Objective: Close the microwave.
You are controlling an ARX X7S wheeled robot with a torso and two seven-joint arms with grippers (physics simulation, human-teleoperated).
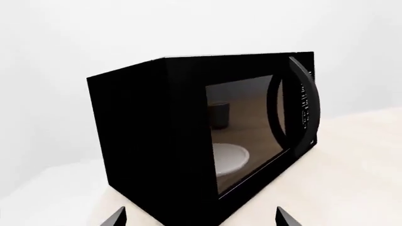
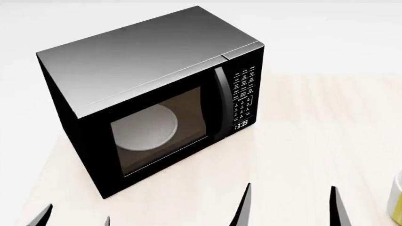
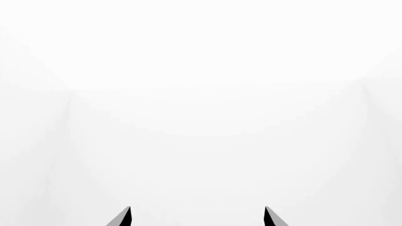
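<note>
The black microwave (image 2: 144,61) stands on the pale wooden table (image 2: 301,141), turned a little to the left. Its glass-windowed door (image 2: 157,129) lies flush with the keypad panel (image 2: 244,92), and the curved handle (image 2: 220,101) sits beside the keypad. The white turntable plate (image 2: 144,127) shows through the glass. The clock display (image 2: 241,125) is lit. My left gripper (image 2: 74,219) is open and empty, just before the microwave's near left corner (image 1: 188,207). My right gripper (image 2: 290,207) is open and empty, in front of the microwave and right of it. In the right wrist view my right gripper (image 3: 197,215) faces only white wall.
A pale yellow-green object (image 2: 396,197) stands at the right edge of the head view, close to my right gripper. The table stretches to the right of the microwave. A white wall lies behind it.
</note>
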